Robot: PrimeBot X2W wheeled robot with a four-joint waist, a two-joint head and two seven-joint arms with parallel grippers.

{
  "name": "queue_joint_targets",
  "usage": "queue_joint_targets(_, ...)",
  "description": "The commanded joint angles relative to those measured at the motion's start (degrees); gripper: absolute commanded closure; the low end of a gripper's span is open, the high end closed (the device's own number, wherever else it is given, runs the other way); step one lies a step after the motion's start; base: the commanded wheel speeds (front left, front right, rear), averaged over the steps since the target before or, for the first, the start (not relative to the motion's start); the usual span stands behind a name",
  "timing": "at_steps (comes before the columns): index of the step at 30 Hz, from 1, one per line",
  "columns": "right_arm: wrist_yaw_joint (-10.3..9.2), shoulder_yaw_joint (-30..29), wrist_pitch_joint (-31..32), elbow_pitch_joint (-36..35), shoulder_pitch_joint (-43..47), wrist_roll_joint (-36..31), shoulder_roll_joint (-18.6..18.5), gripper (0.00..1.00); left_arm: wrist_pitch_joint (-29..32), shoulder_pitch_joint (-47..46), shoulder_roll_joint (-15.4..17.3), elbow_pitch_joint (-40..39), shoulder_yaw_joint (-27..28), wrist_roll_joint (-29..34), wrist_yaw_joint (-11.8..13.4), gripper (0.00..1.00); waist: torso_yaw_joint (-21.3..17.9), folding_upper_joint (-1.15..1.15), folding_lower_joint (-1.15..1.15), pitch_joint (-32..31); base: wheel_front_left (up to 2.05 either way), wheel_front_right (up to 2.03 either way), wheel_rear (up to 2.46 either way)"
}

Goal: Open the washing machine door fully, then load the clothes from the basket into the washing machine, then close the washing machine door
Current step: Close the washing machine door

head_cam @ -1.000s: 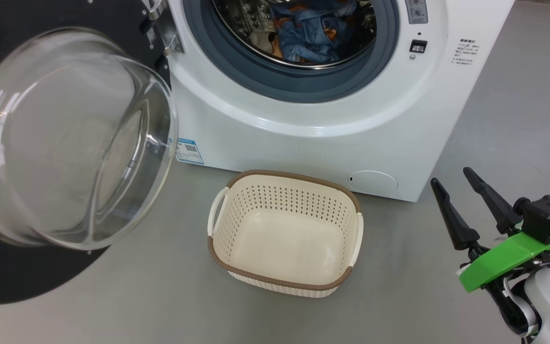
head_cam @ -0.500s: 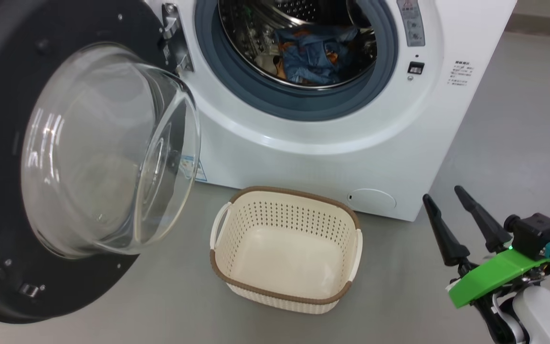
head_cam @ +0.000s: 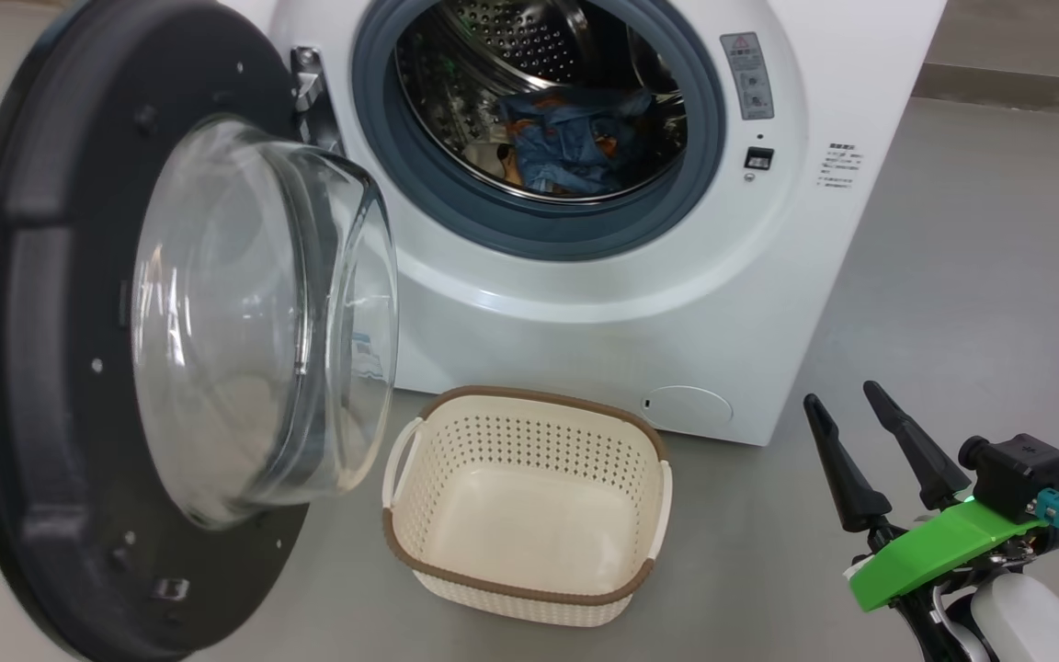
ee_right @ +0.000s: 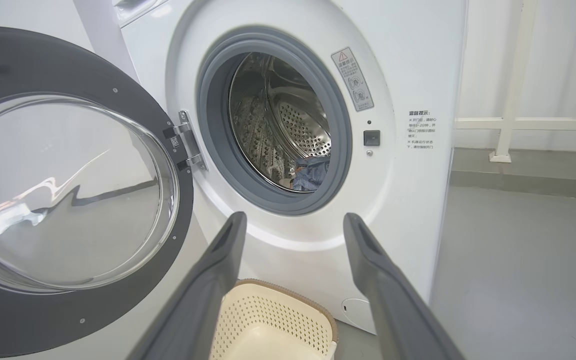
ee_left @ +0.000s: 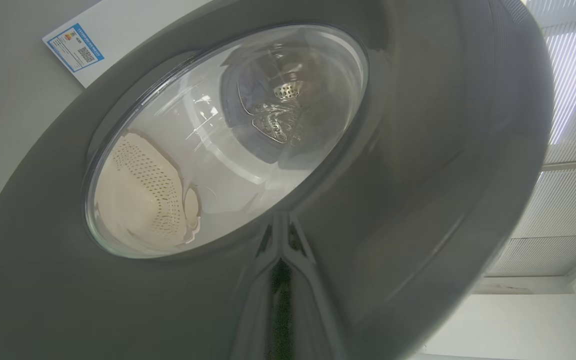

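Now, right end effector point(head_cam: 840, 392) wide, empty, left end effector point(ee_left: 279, 225) closed at door point(ee_left: 418, 150)

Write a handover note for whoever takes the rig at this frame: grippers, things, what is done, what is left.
Left gripper: shut, tips at the door, on its outer rim; contact looks likely.
Right gripper: open, empty, low by the right front corner of the washer.
Things: clothes lie in the drum; basket is empty on the floor before the washer; door stands swung out, unlatched.
Done: door opened, clothes loaded.
Left: push the door shut until it latches.
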Motion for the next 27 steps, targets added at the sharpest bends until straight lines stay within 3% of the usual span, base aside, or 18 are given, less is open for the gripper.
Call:
queue_joint_targets(1, 0.25, 0.53, -0.46, -1.47, 0.19, -0.2, -0.33, 0.0, 1.33, -0.18, 1.66, -4.09, 0.84, -0.88, 0.82, 1.0, -0.87, 0.0, 0.0, -0.02, 0.0, 0.0, 0.0)
queue_joint_targets(8, 0.25, 0.47, -0.46, -1.44, 0.41, -0.35, 0.28, 0.0, 2.85, 1.76, -1.52, -13.49, 0.09, -2.6, 4.66, 1.0, -3.44, 0.0, 0.0, -0.13, 0.0, 0.0, 0.0)
queue_joint_targets(12, 0.25, 0.54, -0.46, -1.42, 0.21, -0.35, 0.5, 0.0, 2.94, 2.2, -2.57, -15.9, -0.29, -2.87, 5.54, 1.0, -4.85, 0.0, 0.0, -0.12, 0.0, 0.0, 0.0)
queue_joint_targets(27, 0.25, -0.26, -0.46, -1.66, -0.62, -0.65, 1.07, 0.0, 0.63, 1.49, -5.72, -19.62, -1.07, -2.27, 5.17, 1.0, -14.77, 0.0, 0.0, 1.03, 0.0, 0.0, 0.0)
